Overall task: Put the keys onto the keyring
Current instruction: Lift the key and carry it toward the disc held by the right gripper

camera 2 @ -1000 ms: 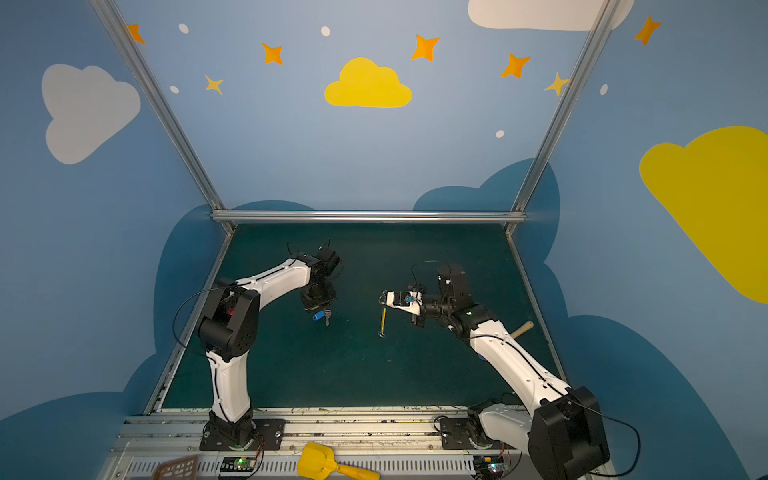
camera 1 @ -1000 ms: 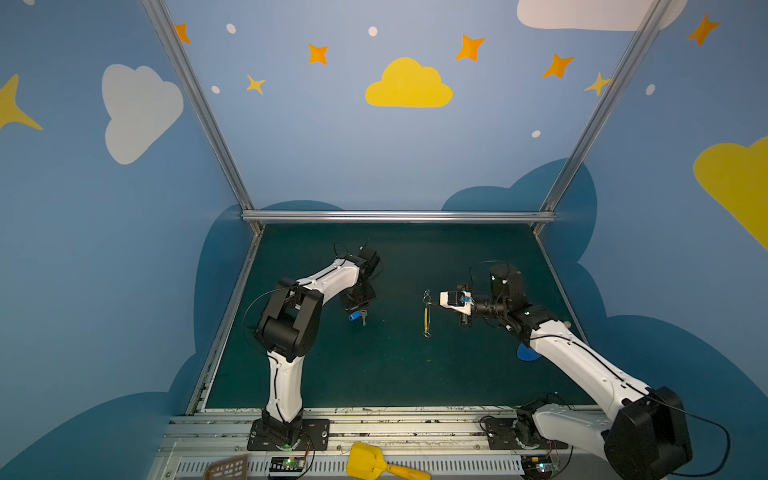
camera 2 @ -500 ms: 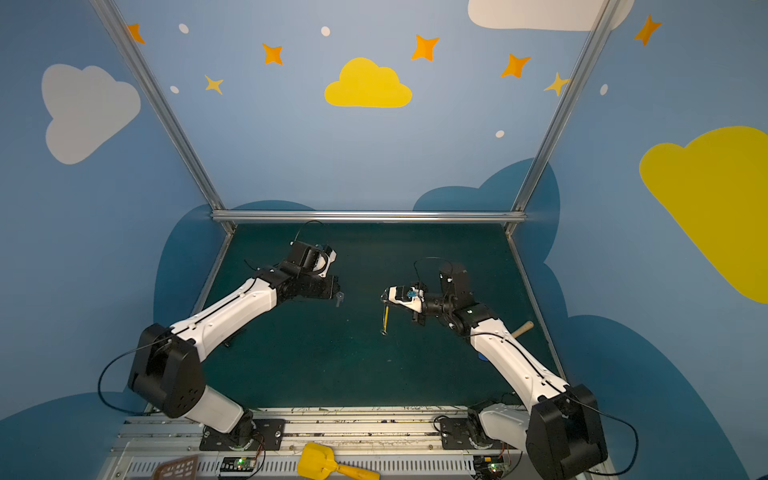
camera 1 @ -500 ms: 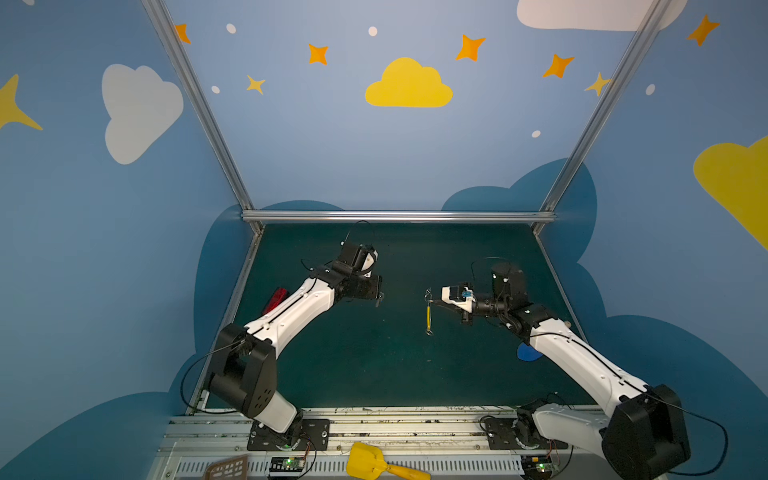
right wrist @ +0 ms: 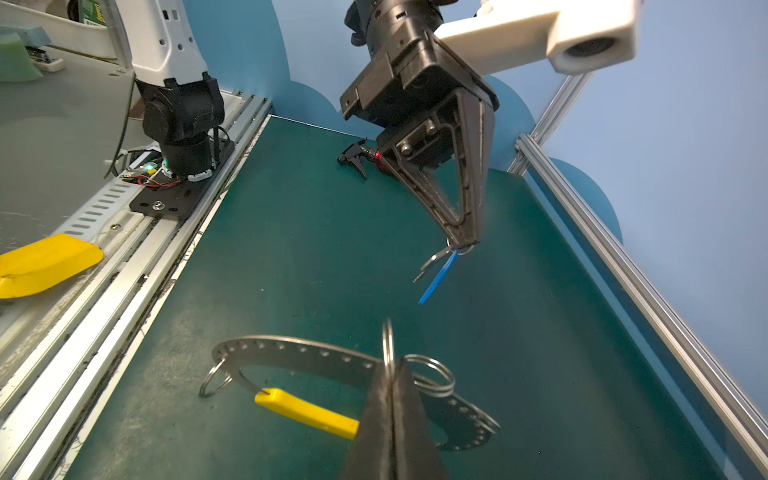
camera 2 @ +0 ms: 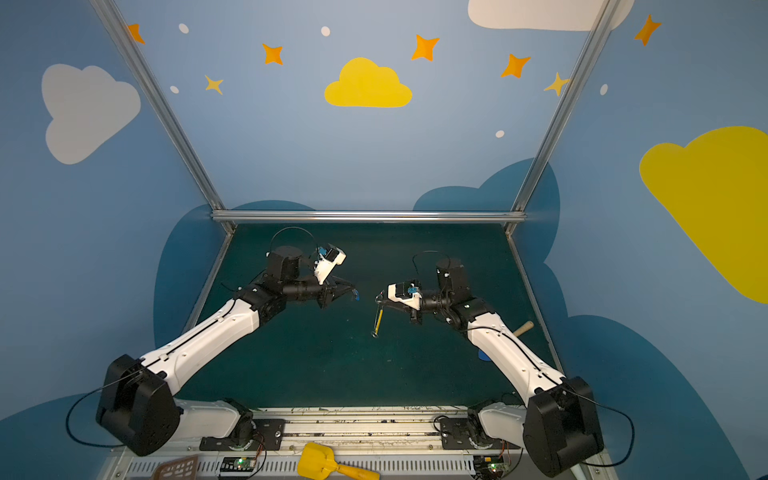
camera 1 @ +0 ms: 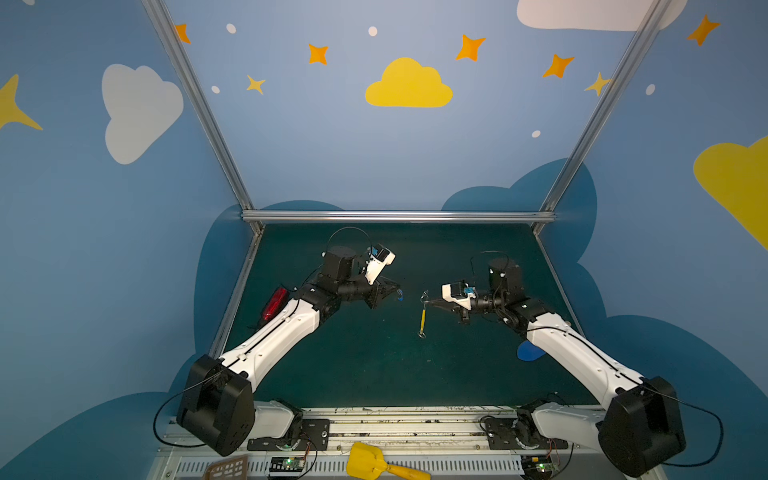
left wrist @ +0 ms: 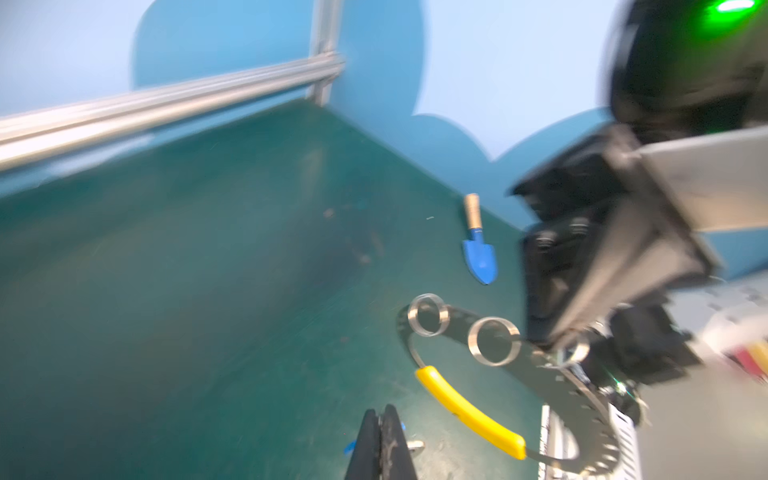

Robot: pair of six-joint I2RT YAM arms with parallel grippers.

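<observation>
The keys (right wrist: 439, 266), a small silver key with a blue tag, hang from the fingertips of my left gripper (right wrist: 464, 241), which is shut on them above the mat. In the left wrist view the keys (left wrist: 350, 446) peek out beside that gripper (left wrist: 381, 411). The keyring (right wrist: 307, 409), a grey studded hoop with a yellow section and small metal loops, is held off the mat by my right gripper (right wrist: 390, 368), shut on one of its loops. In both top views the keys (camera 1: 400, 296) (camera 2: 355, 295) hang a short way left of the keyring (camera 1: 423, 316) (camera 2: 378, 319).
A blue toy shovel (left wrist: 480, 257) (camera 1: 530, 351) lies on the mat under the right arm. A red spray bottle (camera 1: 275, 302) (right wrist: 365, 160) lies by the left wall. A yellow scoop (camera 1: 370, 461) rests on the front rail.
My left arm has stretched out and carried the keys up and to the right, toward the keyring. The right gripper with the keyring has barely moved.
</observation>
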